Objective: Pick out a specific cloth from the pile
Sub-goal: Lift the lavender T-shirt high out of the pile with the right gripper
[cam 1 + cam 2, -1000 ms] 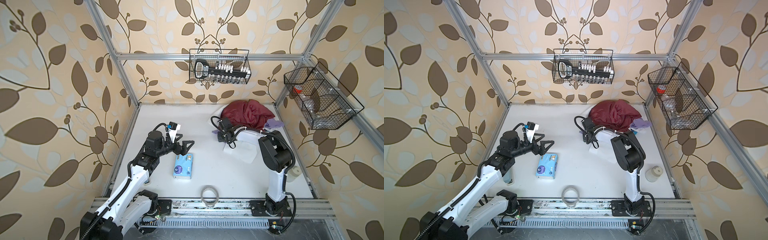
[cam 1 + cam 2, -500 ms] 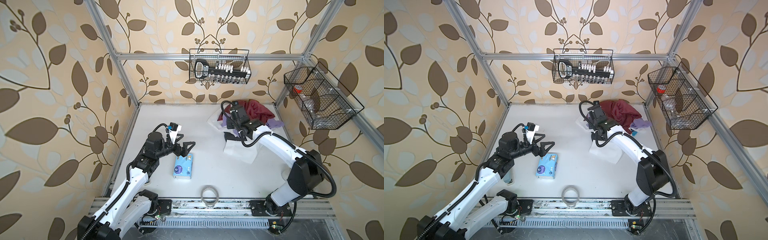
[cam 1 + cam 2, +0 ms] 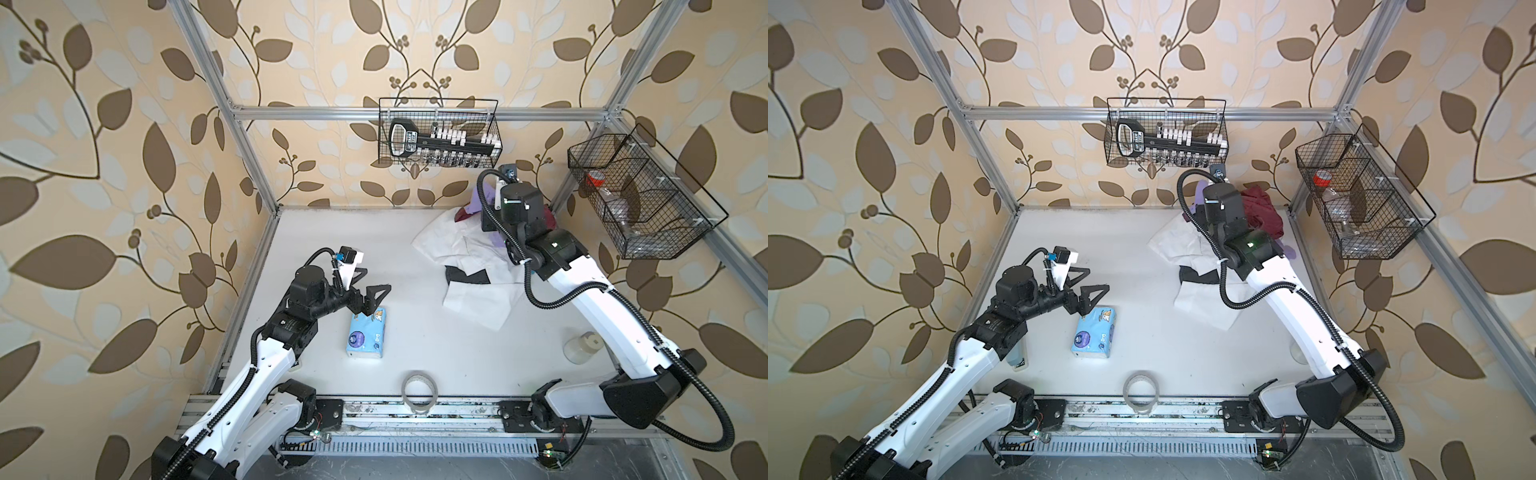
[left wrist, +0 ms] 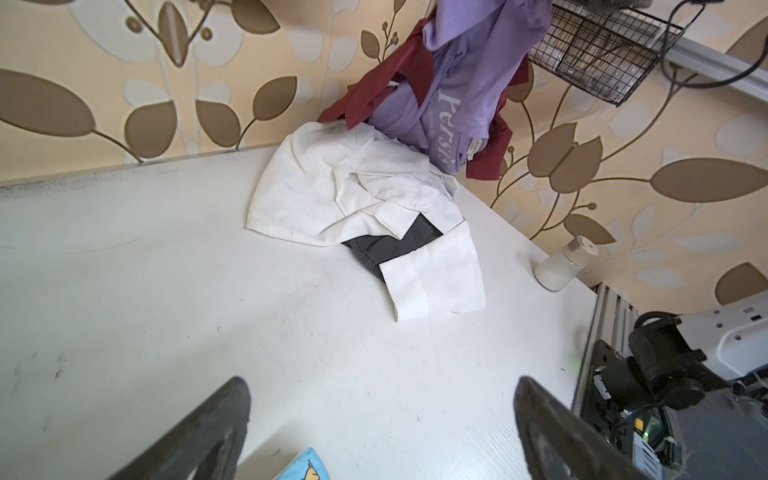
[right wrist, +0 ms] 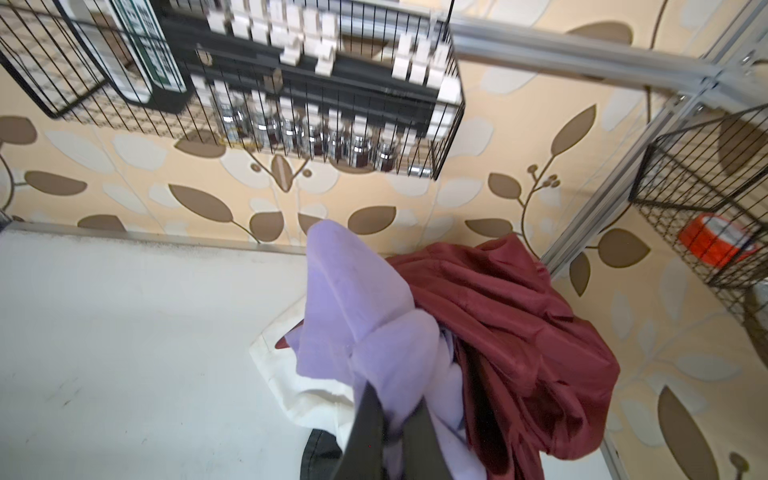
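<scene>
Step in hand: lifting the target out. The right gripper (image 5: 388,419) is working at the bottom centre of the right wrist view, its jaws clamped together on a fold of the lavender cloth (image 4: 465,83). The cloth is hanging at the upper right of the left wrist view, white lettering showing, above the pile (image 3: 461,232). The maroon cloth (image 5: 519,324) is draping around it and riding up with it. The lavender's lower end is touching the white garment (image 4: 353,187), which is lying on the tabletop (image 3: 332,232).

Next move, as judged: drawing the lavender away toward the upper right corner so the maroon slips off, probably with a higher lift.

Pose: the right arm (image 3: 582,291) is reaching from the lower right to the upper right in both top views, wrist raised below the wire basket (image 3: 440,133). The left gripper (image 3: 374,279) is hovering, jaws apart, over the tissue pack (image 3: 368,336).
</scene>
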